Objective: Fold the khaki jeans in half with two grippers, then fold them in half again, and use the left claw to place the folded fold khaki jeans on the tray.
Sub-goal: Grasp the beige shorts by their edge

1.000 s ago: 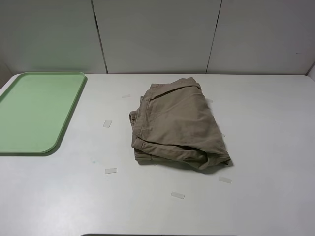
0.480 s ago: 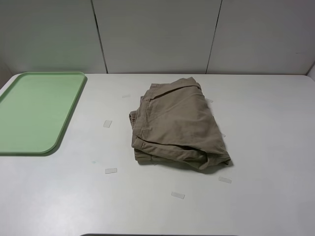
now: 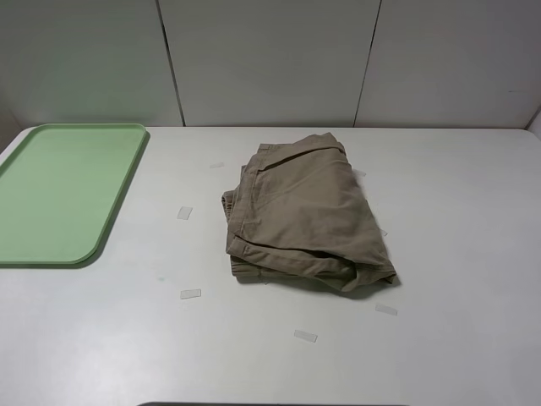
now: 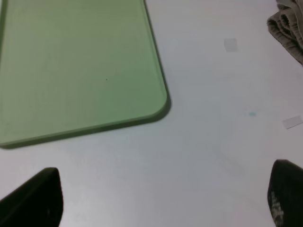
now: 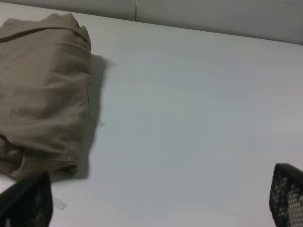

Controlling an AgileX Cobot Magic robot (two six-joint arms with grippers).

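The khaki jeans (image 3: 304, 216) lie folded into a thick bundle in the middle of the white table. The mint-green tray (image 3: 59, 190) lies at the far left and holds nothing. Neither gripper shows in the exterior high view. In the left wrist view my left gripper (image 4: 161, 198) is open, its black fingertips (image 4: 38, 198) wide apart above bare table, near the tray's corner (image 4: 142, 104); an edge of the jeans (image 4: 289, 28) shows. In the right wrist view my right gripper (image 5: 156, 201) is open, empty, beside the jeans (image 5: 42, 94).
Several small pieces of clear tape (image 3: 190, 294) are stuck on the table around the jeans. A grey panelled wall (image 3: 270, 59) runs along the table's far edge.
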